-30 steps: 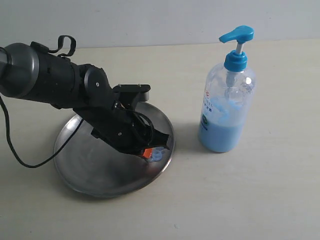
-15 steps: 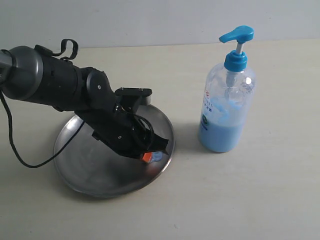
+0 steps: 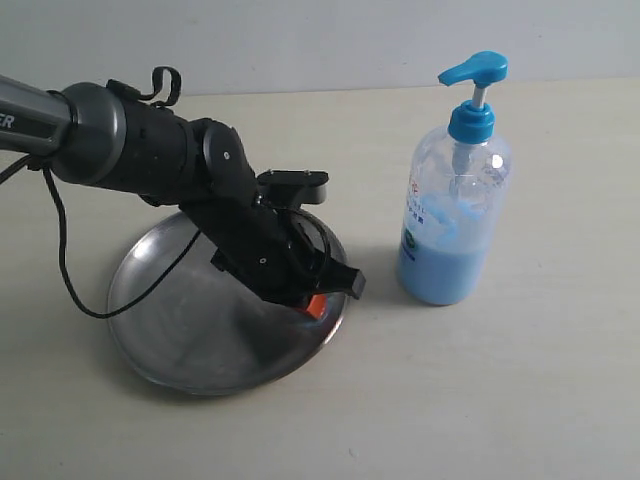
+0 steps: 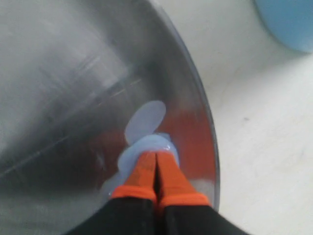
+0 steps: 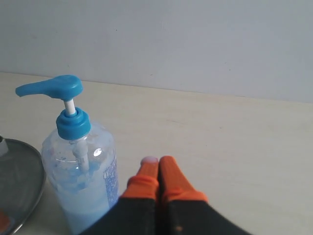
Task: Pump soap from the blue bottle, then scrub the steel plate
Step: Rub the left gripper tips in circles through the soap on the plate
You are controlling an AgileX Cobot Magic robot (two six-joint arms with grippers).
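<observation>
The round steel plate [image 3: 170, 320] lies on the pale table at the left. My left gripper [image 3: 317, 306] is shut, its orange fingertips [image 4: 168, 169] pressed into a pale blue blob of soap [image 4: 144, 122] near the plate's right rim [image 4: 208, 127]. The blue bottle [image 3: 455, 225] stands upright to the right of the plate, its blue pump head [image 3: 473, 70] pointing left. In the right wrist view my right gripper [image 5: 159, 162] is shut on nothing, off the table beside the blue bottle [image 5: 83, 171], with a pale smear on one fingertip [image 5: 149, 160].
A black cable [image 3: 60, 270] hangs from the left arm [image 3: 150, 155] over the table and the plate's left side. Bare table [image 3: 500, 400] lies in front of and right of the bottle. A grey wall [image 3: 320, 40] bounds the far edge.
My left arm has swung to the right across the plate, carrying the shut fingertips through the soap toward the plate's right rim. The bottle has not moved.
</observation>
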